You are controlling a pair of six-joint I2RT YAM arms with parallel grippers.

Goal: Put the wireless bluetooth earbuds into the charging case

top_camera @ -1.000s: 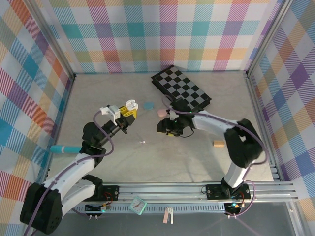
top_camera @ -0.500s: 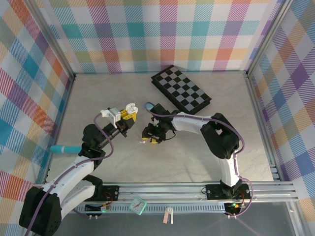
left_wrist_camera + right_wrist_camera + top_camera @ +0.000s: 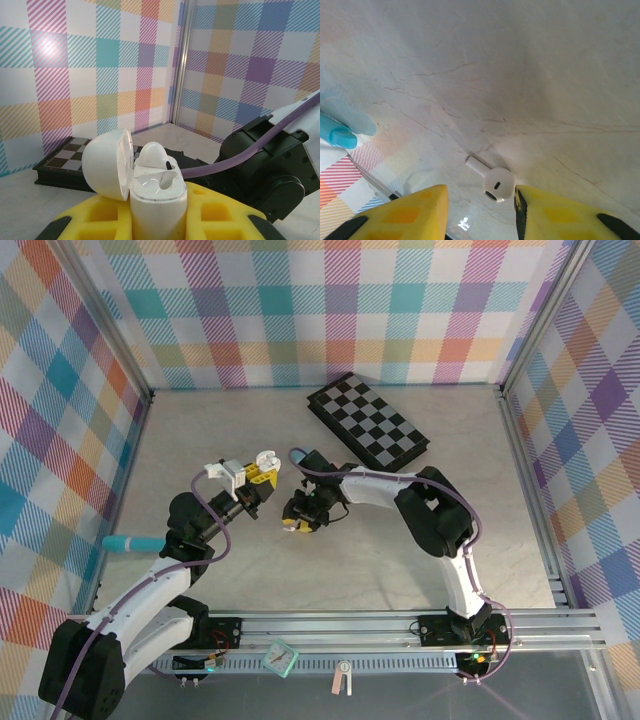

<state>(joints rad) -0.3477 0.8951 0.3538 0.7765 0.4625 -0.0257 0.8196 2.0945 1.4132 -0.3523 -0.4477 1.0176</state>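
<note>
The right gripper (image 3: 293,525) has swung left to the centre of the top view and now straddles the loose white earbud (image 3: 494,183), jaws apart but narrowing, so pickup looks close. The bud lies low in the wrist frame, stem pointing left. The left gripper (image 3: 260,474) pinches the open charging case (image 3: 159,197).

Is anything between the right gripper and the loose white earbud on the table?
Nothing visible does. In the right wrist view the earbud lies on the bare table, in the gap between the parted yellow fingers of the right gripper, with nothing over it.
</note>
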